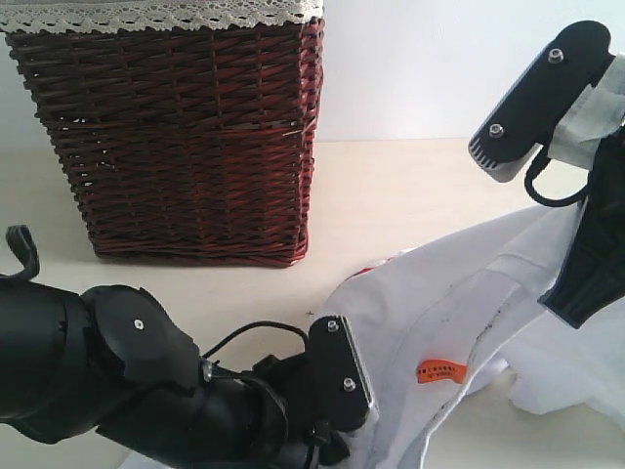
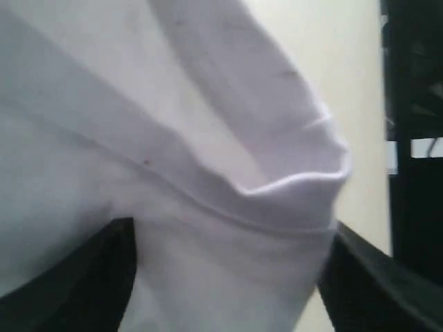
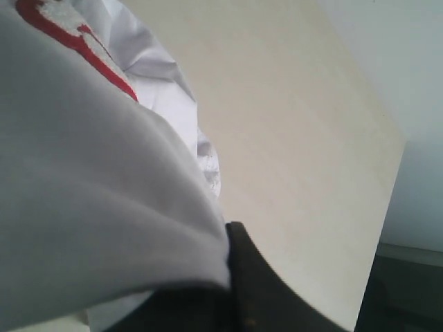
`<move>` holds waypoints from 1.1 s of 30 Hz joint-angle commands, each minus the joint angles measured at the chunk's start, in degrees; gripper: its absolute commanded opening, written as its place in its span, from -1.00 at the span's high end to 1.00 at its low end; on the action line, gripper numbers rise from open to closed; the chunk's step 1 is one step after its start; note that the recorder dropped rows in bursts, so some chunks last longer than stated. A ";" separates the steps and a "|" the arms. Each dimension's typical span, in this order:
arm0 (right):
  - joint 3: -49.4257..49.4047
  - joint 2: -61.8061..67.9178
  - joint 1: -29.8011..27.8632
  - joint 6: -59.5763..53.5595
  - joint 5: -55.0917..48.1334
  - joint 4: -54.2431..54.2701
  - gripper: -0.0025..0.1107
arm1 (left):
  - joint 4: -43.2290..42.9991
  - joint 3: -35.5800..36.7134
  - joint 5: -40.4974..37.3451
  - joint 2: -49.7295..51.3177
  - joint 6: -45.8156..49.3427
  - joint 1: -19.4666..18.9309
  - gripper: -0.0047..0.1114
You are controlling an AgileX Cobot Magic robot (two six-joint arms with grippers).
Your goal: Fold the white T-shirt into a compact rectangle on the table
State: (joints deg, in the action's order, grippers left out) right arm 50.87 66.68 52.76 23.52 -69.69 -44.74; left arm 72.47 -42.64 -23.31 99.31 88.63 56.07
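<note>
Closest to you is the left arm (image 1: 117, 381), black and bulky along the bottom edge of the exterior view, with its wrist tucked right up against the shirt (image 1: 469, 313). Your left tool (image 2: 232, 277) has its jaws wide apart with white cloth bunched between the fingers (image 2: 90, 277) — can't tell if they're actually pinching any of it. Your right tool (image 1: 591, 264) is up high on the right, jaws closed on the shirt, holding that side up off the worktop (image 1: 391, 195). So the shirt slopes from the right tool down toward the left arm, with loose folds lying on the worktop at the lower right. The orange tag (image 1: 441, 371) shows near the middle of it, and the right wrist view catches a bit of red lettering (image 3: 83, 48). The basket (image 1: 186, 137) stands on the worktop at the back left — apart from the shirt.
</note>
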 commanded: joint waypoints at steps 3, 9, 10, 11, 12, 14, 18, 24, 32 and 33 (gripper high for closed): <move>0.41 -0.44 -0.07 0.20 -0.28 -0.15 0.96 | 1.04 -0.02 9.07 -0.20 -0.42 0.18 0.47; 0.41 -1.24 -1.35 2.68 -0.28 -4.05 0.96 | -1.25 -0.02 9.37 -6.66 -0.25 0.18 0.92; 0.41 -1.99 -2.32 2.68 -0.28 -3.79 0.96 | -2.61 -0.13 12.17 -8.42 -0.13 0.18 0.92; 0.41 -2.97 -3.67 2.56 -0.28 -3.93 0.96 | -4.00 -0.54 18.38 -10.83 -0.13 0.18 0.92; 0.41 -3.70 -4.56 2.56 -0.28 -4.22 0.96 | -4.36 -0.83 22.09 -12.03 -0.13 0.18 0.92; 0.41 -5.21 -6.20 3.06 -0.28 -4.92 0.96 | -4.46 -2.22 31.48 -14.60 0.62 0.18 0.92; 0.41 -8.37 -9.13 5.58 -0.28 -9.33 0.96 | -3.24 -5.19 39.40 -19.11 0.76 -0.11 0.92; 2.43 -11.70 -10.09 6.81 -0.28 -16.88 0.96 | -8.24 -16.23 40.80 -21.66 3.36 -0.11 0.92; 8.60 -18.26 -21.23 4.81 -0.28 -23.54 0.96 | -22.47 -40.85 27.13 -6.35 4.41 -0.11 0.92; 9.34 -18.36 -21.90 4.81 -0.28 -23.68 0.96 | -22.47 -43.16 25.15 -5.09 4.00 -0.11 0.92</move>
State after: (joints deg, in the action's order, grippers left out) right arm 58.75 48.76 32.75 28.85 -70.15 -65.22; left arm 50.49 -80.35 4.41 91.36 93.16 56.06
